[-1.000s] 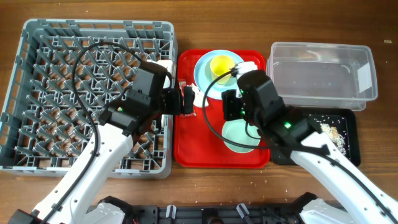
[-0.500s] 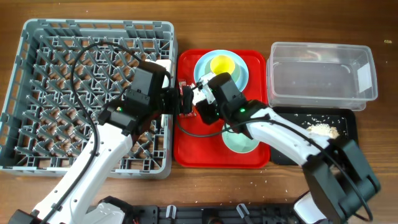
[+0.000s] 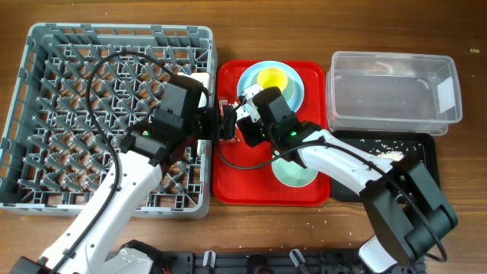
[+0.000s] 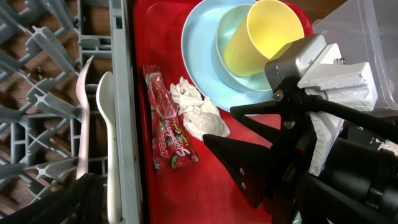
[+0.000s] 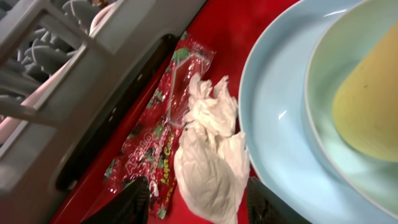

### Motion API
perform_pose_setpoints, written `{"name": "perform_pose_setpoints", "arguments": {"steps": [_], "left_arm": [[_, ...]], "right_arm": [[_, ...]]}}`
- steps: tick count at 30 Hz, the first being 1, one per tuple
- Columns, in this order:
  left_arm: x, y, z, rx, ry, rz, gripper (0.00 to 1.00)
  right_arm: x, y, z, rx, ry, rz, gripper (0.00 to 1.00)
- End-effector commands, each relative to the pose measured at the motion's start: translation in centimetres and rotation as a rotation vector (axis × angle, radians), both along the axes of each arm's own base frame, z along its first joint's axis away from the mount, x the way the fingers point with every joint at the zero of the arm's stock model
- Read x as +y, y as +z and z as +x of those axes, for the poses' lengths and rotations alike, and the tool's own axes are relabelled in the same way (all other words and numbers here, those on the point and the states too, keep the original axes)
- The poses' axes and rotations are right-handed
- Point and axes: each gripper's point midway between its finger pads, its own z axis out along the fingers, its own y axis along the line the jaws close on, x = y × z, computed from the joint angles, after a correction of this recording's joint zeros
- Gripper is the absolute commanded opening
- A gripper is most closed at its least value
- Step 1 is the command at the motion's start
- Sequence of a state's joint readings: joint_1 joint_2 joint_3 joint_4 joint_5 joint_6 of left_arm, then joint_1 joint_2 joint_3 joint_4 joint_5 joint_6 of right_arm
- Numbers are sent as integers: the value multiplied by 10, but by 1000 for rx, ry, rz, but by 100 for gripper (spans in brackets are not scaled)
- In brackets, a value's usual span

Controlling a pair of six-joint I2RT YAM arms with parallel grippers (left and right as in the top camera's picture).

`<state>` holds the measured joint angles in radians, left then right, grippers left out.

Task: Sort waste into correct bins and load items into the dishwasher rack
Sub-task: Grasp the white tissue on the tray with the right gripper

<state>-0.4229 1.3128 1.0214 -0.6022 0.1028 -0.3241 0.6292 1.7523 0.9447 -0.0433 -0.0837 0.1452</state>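
Note:
A crumpled white napkin [image 5: 211,158] lies on the red serving tray [image 3: 228,186], next to the red snack wrapper [image 5: 155,140]. My right gripper [image 5: 200,202] is open and low over the napkin, one finger on each side of it. The left gripper [image 3: 228,125] hovers wide open and empty at the tray's left edge, high above the wrapper [image 4: 166,134]. The light blue plate [image 4: 202,59] carries the yellow cup [image 4: 264,37]. The pale green bowl [image 3: 293,173] sits partly under my right arm. A white fork [image 4: 84,106] and spoon [image 4: 107,124] lie at the edge of the dishwasher rack [image 3: 46,46].
The clear tub [image 3: 396,87] stands at the back right. In front of it the black tray [image 3: 430,183] holds crumbly scraps [image 3: 389,155]. The two grippers are very close together over the tray's left half.
My right arm has swung left from above the green bowl to the napkin, and its jaws have opened. The left arm has stayed where it was.

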Motion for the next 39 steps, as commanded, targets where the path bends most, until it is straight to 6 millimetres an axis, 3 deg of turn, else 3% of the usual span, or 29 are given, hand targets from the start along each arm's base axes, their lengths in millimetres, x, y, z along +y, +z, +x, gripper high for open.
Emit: {"name": "perform_pose_setpoints", "arguments": {"steps": [1,3,5,7,8,11,15,17,20,22,23,27,29,33,34,36,37,39], "left_arm": [[-5,7,2,-13,-12,-23,100],[-5,7,2,-13,-12,-23,100],[-5,7,2,-13,-12,-23,100],[-5,7,2,-13,-12,-23,100],[-5,7,2,-13,-12,-23,100],[-5,7,2,-13,-12,-23,100],[-4,7,2,-14,-9,-24,100],[9,7,9,-14,31,-23,100],[68,7,30,-16,205,-22,100],[120,7,40,-17,351,-21,100],[160,7,43,-18,460,-20,100],[259,7,30,-21,738,-17,100],[292,7,19,-22,834,-16,100],[312,7,11,-23,894,-16,100],[312,7,11,-23,894,-16,100],[312,7,11,-23,894,-16,100],[312,7,11,-23,893,-16,100],[312,7,11,-23,893,-16,100]], "right_arm": [[-6,-14,-2,33,-22,-28,50],[-7,-2,-3,27,-18,-7,50],[-11,30,-2,-9,-18,42,50],[-28,69,-3,-70,-33,55,51],[-36,78,-4,-74,-47,58,51],[-50,70,-9,-20,-69,31,51],[-33,74,-12,-9,0,110,51],[-28,72,-10,-8,8,123,51],[-20,50,-12,51,37,129,51],[-11,37,-14,87,72,153,52],[-6,34,-13,90,88,170,52],[1,12,-2,88,89,173,59],[2,-13,2,107,80,149,63],[2,-34,11,107,43,139,66],[3,-35,12,113,31,148,60],[3,-35,11,121,22,152,23],[2,-35,11,126,16,155,17],[4,-23,13,128,-16,188,16]]}}
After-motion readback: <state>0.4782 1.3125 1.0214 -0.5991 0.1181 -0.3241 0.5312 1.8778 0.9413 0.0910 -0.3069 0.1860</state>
